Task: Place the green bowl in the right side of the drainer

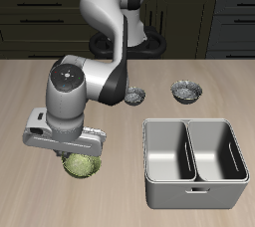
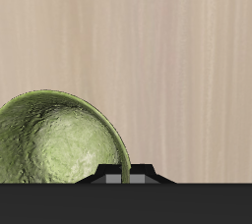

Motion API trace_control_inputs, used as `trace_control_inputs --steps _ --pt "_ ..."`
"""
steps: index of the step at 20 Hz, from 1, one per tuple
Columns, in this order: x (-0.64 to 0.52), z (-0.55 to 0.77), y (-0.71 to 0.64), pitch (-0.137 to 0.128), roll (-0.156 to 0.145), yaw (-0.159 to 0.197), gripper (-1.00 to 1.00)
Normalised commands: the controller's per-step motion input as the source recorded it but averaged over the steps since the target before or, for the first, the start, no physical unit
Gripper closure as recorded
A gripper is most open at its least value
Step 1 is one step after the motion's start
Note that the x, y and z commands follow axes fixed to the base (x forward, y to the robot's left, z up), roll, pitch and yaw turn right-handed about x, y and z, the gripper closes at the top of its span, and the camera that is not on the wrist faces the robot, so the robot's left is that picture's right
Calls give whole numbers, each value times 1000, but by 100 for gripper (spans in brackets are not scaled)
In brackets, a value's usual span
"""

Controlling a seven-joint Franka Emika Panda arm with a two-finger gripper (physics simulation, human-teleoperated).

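The round, yellow-green, translucent glass-like green bowl (image 1: pixel 82 164) sits near the worktop's front edge, well apart from the drainer (image 1: pixel 195 184), the large light-grey rectangular metal bin with two deep side-by-side compartments that stands toward the other front corner. The bowl shows only partly in the exterior view, because the grey and white robot arm's wrist and gripper (image 1: pixel 78 154) hang directly over it and cover its back portion.

In the wrist view the green bowl (image 2: pixel 54 147) fills the area just beside the gripper's dark body, its textured hollow facing up, and two thin fingertips stand at the bowl's rim. Both fingertips are visible with the rim between them, so the gripper has closed on the rim. Whether the bowl rests on the pale wooden tabletop (image 2: pixel 167 61) or is raised slightly off it cannot be told.

Two small grey metallic bowls (image 1: pixel 185 92) lie farther back, near the middle of the worktop, behind the drainer and apart from each other.
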Motion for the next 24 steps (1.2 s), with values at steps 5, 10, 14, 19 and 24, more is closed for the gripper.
trace_control_inputs --steps 5,10,14,19,24 --pt "-175 504 2 -54 -12 -17 100" --pt "-209 578 72 -64 -12 -17 100" --pt "-245 645 52 -66 -22 -11 100" --pt "-157 368 42 -12 -23 14 100" --pt "-155 484 65 -39 -21 -33 100"
